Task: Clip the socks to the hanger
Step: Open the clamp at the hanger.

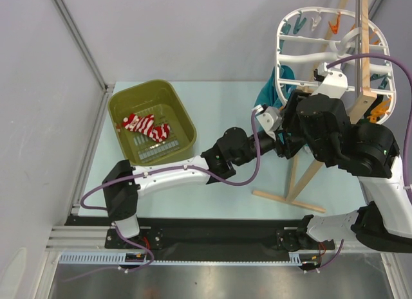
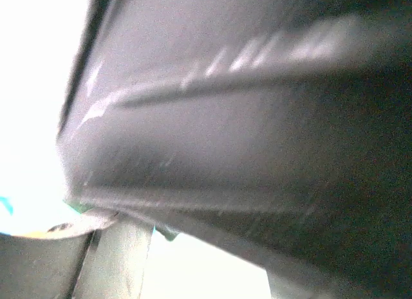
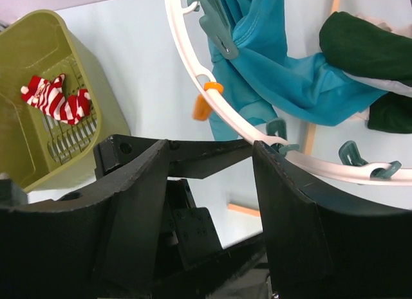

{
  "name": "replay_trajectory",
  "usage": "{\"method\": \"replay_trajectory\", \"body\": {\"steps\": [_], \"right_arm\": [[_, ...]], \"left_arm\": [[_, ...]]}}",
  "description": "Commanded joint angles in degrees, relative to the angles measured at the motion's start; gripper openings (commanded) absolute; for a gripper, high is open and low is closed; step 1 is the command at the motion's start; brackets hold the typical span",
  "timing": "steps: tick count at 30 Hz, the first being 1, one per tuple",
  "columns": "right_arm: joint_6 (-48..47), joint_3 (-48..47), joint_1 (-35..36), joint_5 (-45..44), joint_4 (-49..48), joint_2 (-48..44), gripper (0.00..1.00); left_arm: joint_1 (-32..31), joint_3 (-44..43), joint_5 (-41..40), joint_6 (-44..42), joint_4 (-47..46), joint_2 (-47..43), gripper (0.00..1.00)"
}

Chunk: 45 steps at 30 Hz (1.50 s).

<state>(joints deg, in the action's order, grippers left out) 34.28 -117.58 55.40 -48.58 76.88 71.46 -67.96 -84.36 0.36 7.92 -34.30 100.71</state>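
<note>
Socks [image 1: 147, 126], two of them, red-and-white striped, lie bunched and touching each other in the single olive-green basket [image 1: 183, 128]. They are well to the left of the hanger [image 1: 279, 51] in the overhead view and not yet clipped.

Both of my arms reach toward the hanger, which hangs tilted on one wooden stand [image 1: 364, 42].

My right gripper [image 3: 211, 148] is released. Its two black fingers [image 3: 145, 183] are spread wide with nothing gripped between them, just under the hanger's white rim. The tip of one finger sits right at the rim, and I cannot tell whether it touches.

On the stretch of rim my right wrist camera sees, I count three teal clips [image 3: 215, 29] and one orange clip [image 3: 201, 107]. One of the teal clips pinches the teal cloth [image 3: 270, 74], which drapes down inside the hanger. I cannot tell whether that cloth is one piece or two. One dark green cloth [image 3: 367, 45] hangs beside it, further along the hanger.

My left gripper [image 1: 269, 119] sits at the hanger's lower left edge, near the teal cloth. A blurred dark surface fills my left wrist camera, but that gripper is partly open.
</note>
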Motion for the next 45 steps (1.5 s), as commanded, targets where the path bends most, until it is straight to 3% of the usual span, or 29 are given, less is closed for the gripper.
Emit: {"method": "replay_trajectory", "body": {"steps": [1,5,10,23,30,34,40,45], "right_arm": [[-1.32,-0.81,0.94,1.73,-1.73,-0.8,0.6],[-1.24,0.68,0.85,1.2,-2.0,-1.32,0.6],[-1.06,1.47,0.94,1.12,-1.91,-1.41,0.6],[-0.62,1.91,0.77,0.06,-0.68,-1.06,0.6],[0.52,0.77,0.77,-1.43,2.21,0.61,0.6],[2.45,0.6,0.5,-2.31,3.97,1.31,0.59],[4.65,1.04,0.33,-3.01,5.82,1.58,0.58],[6.05,2.78,0.24,-3.45,6.35,0.79,0.58]], "left_arm": [[0.81,4.53,-3.43,-0.01,1.35,-1.64,0.64],[0.82,7.54,-5.37,1.21,-0.41,-2.71,0.56],[1.96,5.26,-2.21,2.98,0.38,-0.43,0.69],[2.66,-3.09,2.01,2.1,2.13,4.76,0.66],[2.66,-3.27,1.4,1.92,2.4,5.03,0.47],[2.66,-1.08,0.0,1.74,1.44,3.54,0.27],[2.49,2.79,-4.92,0.87,-0.15,0.37,0.07],[1.26,5.86,-8.79,-1.32,-0.59,-2.09,0.0]]}}
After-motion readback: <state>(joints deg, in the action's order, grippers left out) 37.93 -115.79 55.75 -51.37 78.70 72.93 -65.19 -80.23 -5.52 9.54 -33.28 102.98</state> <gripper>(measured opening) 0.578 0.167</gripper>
